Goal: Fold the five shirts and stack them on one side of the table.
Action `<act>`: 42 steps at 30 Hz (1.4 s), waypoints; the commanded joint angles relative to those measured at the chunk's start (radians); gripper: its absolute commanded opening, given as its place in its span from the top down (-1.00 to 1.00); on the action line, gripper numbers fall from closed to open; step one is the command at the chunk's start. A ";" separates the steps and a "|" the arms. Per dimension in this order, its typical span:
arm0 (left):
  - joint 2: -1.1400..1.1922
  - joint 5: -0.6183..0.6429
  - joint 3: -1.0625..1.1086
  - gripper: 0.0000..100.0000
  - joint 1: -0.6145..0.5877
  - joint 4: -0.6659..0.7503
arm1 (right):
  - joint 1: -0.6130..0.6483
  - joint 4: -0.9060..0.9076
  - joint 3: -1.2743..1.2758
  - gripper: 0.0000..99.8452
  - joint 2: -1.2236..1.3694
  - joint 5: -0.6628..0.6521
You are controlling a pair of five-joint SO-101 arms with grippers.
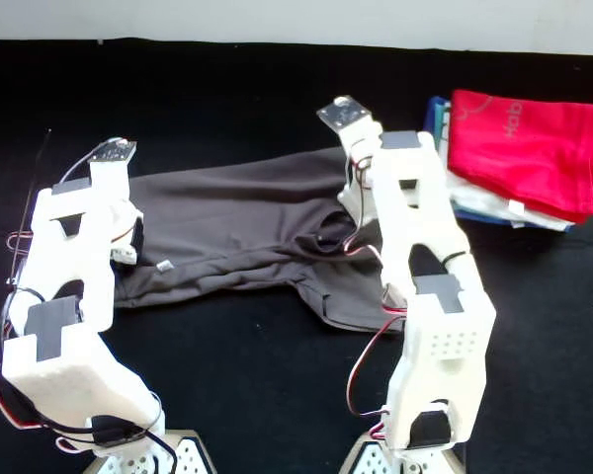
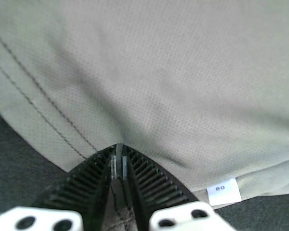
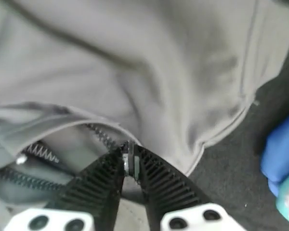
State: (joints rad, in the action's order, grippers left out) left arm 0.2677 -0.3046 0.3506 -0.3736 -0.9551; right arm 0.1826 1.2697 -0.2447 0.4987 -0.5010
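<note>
We see a gray shirt lying spread, partly rumpled, across the middle of the black table. One sleeve trails toward the near edge, just beside the right arm. The left gripper sits at the shirt's left end, its jaws pressed together on the stitched hem, with fabric pinched between the ribbed fingers. A small white tag hangs off the hem close by. The right gripper is at the shirt's other end, also clamped on cloth. Its jaws meet on a fold near a line of zigzag stitching (likely the neck opening, though we cannot tell for sure).

Further out, at the far right of the table, we find a stack of folded shirts, apart from the gray one. A red shirt lies on top, white edges show beneath it, and a blue shirt peeks out at the stack's left edge.
</note>
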 commanded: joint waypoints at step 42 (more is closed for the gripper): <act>-0.004 0.005 -0.002 0.98 0.008 0.043 | 0.099 0.134 0.125 0.67 -0.294 0.031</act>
State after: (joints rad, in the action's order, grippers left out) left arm 0.2677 -0.3046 0.3506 -0.3736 -0.9551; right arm 0.2961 1.4922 -0.1005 0.1734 -0.4964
